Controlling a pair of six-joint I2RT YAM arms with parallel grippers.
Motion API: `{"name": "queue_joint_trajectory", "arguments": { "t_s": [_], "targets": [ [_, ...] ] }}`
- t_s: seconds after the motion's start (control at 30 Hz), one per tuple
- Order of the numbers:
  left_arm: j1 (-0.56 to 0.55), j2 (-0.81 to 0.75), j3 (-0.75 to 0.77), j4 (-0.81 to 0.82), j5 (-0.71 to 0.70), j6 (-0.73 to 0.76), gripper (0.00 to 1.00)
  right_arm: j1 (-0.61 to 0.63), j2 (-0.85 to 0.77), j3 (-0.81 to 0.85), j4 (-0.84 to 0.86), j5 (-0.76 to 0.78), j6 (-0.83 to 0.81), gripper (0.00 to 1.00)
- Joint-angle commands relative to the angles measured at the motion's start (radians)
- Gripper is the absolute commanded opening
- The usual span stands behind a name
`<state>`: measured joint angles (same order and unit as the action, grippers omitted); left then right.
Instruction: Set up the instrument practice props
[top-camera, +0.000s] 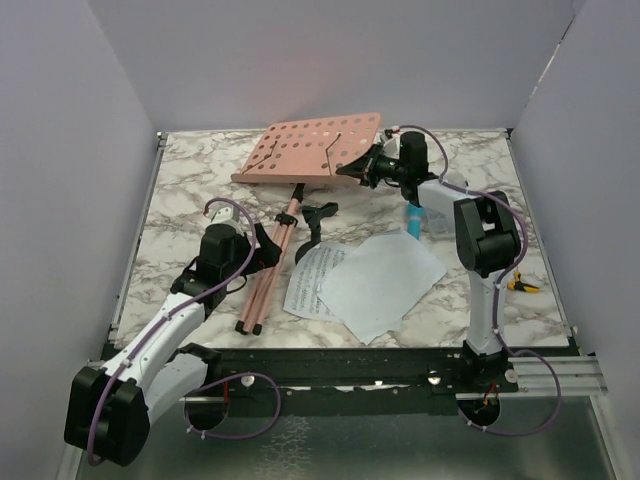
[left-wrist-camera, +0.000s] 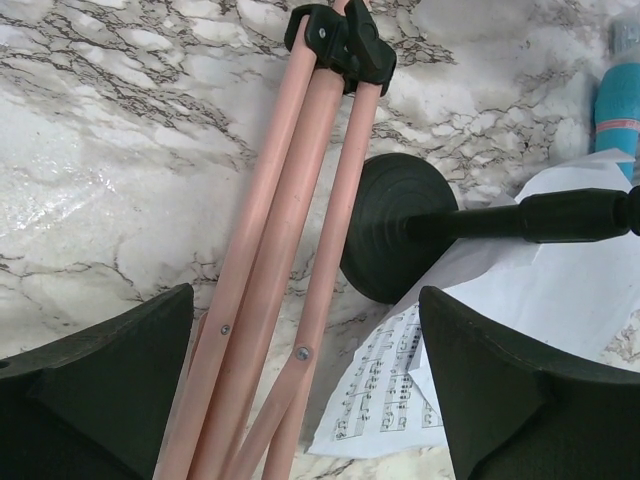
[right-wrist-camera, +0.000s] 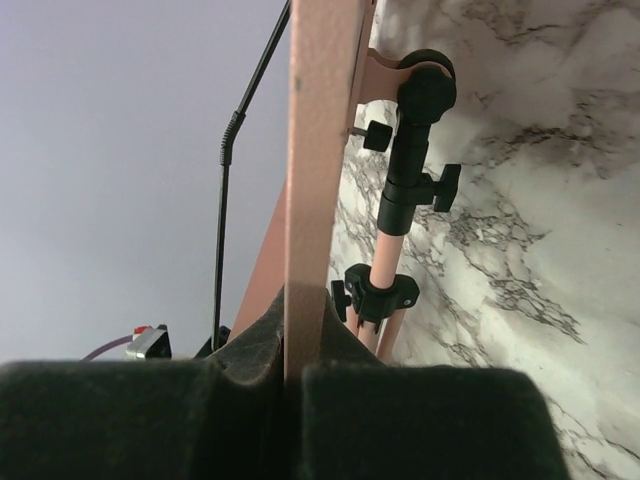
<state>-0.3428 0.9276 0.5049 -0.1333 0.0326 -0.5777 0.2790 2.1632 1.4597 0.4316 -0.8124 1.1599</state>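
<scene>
The jaws of the right gripper are pinched on the edge of the pink hole-dotted music stand, near the far edge of the table. The jaws of the left gripper are spread either side of its folded tripod legs.

Left arm, right arm: white link shells, black joint housings. Purple cables loop along each, near bases too. Left gripper: matt black, blocky fingers.
</scene>
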Motion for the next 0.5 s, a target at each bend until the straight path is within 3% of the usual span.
{"name": "queue_joint_trajectory", "arguments": {
  "t_s": [0.0, 0.47],
  "targets": [
    [-0.005, 0.006, 0.022, -0.020, -0.013, 0.018, 0.94, 0.052, -0.142, 0.126, 0.140, -0.049, -0.098, 0.00],
    [-0.005, 0.030, 0.019, -0.043, -0.066, 0.019, 0.91, 0.157, -0.260, 0.221, 0.023, -0.064, -0.215, 0.00]
  ]
}}
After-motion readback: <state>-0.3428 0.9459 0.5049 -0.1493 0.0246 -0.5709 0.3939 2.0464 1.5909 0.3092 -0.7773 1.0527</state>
